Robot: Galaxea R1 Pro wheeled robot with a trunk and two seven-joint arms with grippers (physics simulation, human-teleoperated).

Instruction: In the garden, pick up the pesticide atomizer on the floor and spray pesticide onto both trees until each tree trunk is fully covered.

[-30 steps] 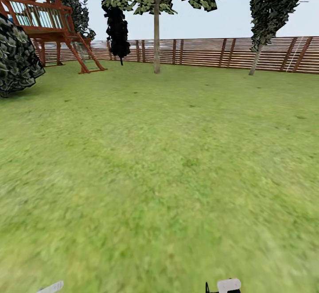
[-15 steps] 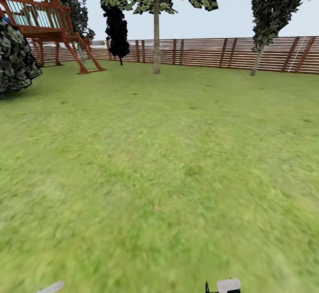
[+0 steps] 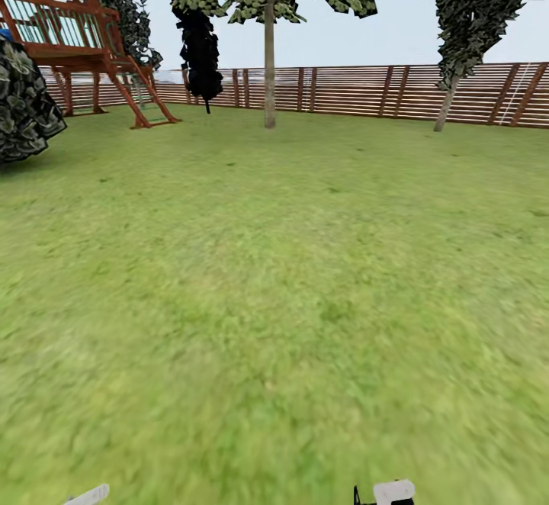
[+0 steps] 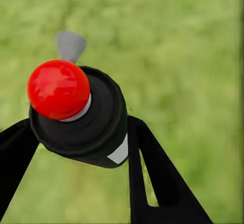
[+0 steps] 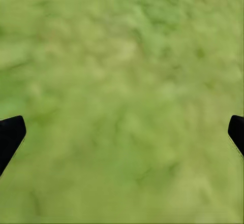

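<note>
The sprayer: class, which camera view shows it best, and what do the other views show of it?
The left wrist view shows it best: the sprayer sits close up between the left gripper's fingers, its dark body, red cap and grey nozzle plain. The head view catches a pale sliver at its bottom edge, too small to identify. The right wrist view looks down on grass.

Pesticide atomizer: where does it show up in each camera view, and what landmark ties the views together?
Head view: a pale grey sliver at the bottom edge, left side, may be its nozzle; I cannot tell.
Left wrist view: the pesticide atomizer, red-topped, sits centre-left, clamped between the left fingers.
Right wrist view: grass between the spread right fingers.
Shared landmark: the grass lawn.
</note>
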